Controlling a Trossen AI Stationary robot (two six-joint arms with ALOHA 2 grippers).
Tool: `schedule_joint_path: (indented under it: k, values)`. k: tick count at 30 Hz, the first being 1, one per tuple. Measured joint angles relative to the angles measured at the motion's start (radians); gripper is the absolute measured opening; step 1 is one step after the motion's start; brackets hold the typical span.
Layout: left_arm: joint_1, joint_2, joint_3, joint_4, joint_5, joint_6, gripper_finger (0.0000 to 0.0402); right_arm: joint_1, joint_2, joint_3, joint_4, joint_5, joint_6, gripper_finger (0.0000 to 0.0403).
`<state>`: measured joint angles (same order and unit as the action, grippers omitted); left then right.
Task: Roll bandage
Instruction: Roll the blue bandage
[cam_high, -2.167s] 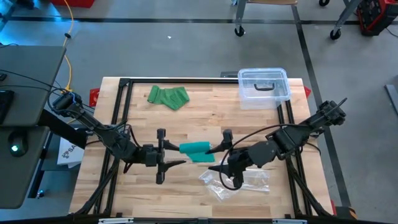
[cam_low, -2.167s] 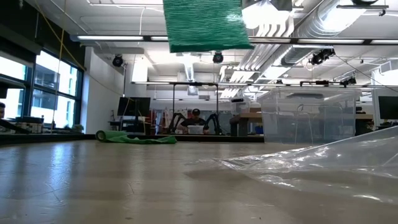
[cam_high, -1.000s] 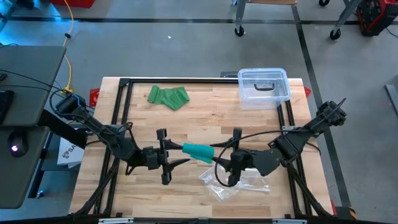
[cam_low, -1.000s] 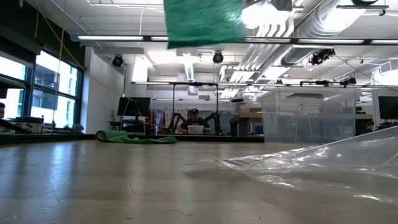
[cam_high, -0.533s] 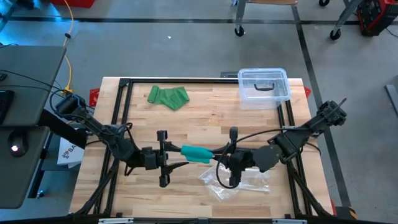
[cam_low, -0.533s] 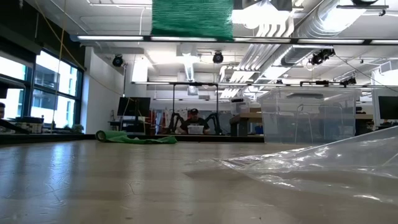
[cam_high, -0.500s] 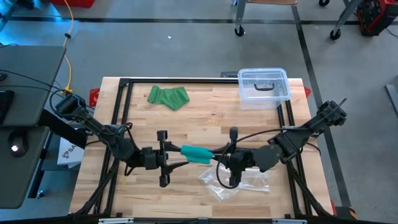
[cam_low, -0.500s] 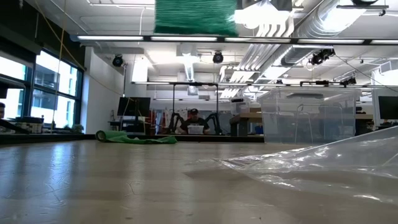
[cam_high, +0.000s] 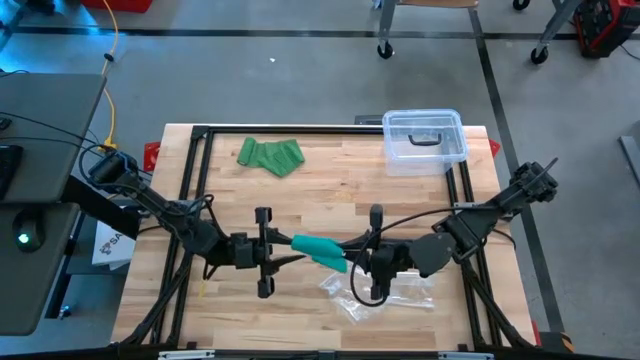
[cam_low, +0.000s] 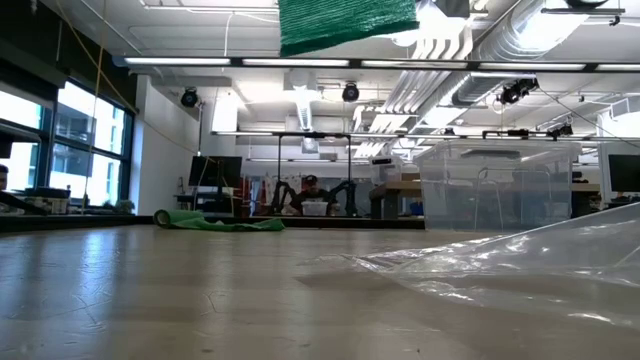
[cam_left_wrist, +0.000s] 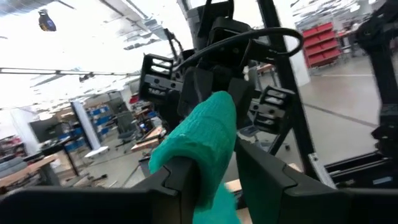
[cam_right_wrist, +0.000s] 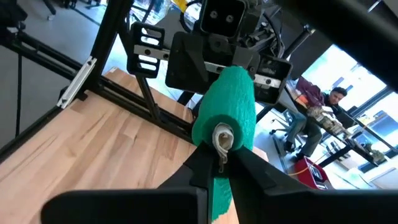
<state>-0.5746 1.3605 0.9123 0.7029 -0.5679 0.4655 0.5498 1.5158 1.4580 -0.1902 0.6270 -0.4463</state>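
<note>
Right now the green bandage roll (cam_high: 320, 248) hangs in the air above the middle of the counter (cam_high: 330, 180), toward its front edge, strung between my two arms. The left gripper (cam_high: 283, 251) has its jaws either side of one end, pinching the cloth; the right gripper (cam_high: 347, 263) is clenched on the other end, its jaws closed tight at the roll's core, as the right wrist view shows (cam_right_wrist: 222, 140).

I judge it light, soft and springy: knitted fabric that squashes under pressure and will unwind if an end slips. Best hold is at the ends, near the axis, so the layers stay tight; a grip on the loose outer wrap would only pull it off.

Below the right gripper, near the front right of the counter, lies a crumpled clear plastic wrapper (cam_high: 385, 293), slippery and easy to snag. A second green bandage (cam_high: 270, 155), unrolled and bunched, sits near the back left edge, and a clear lidded box (cam_high: 425, 138) at the back right corner. Both look well clear, I think.
</note>
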Motion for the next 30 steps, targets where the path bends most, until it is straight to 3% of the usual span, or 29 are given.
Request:
schedule_joint_path:
  k: [5,14,18,24,27,30]
  values:
    - [-0.001,0.0,0.0,0.001,0.001,0.021,0.01,0.001,0.0,0.001,-0.001,0.001,0.0,0.0041]
    - [-0.02,0.002,0.0,0.006,-0.092,0.081,0.0074,0.035,-0.007,0.001,-0.062,0.098,0.005,0.0177]
    - [-0.041,0.001,0.0,0.058,-0.132,0.143,0.0062,0.068,-0.04,0.001,-0.141,0.135,0.078,0.0216]
    - [-0.057,-0.001,0.001,0.12,-0.159,0.214,0.0058,0.091,-0.067,0.001,-0.393,0.103,0.222,0.0237]
    - [-0.057,-0.001,0.015,0.118,-0.168,0.22,0.0058,0.095,-0.045,0.001,-0.556,0.012,0.202,0.0238]
    - [-0.057,-0.001,0.027,0.12,-0.169,0.22,0.0058,0.107,0.001,0.001,-0.629,0.017,0.142,0.0235]
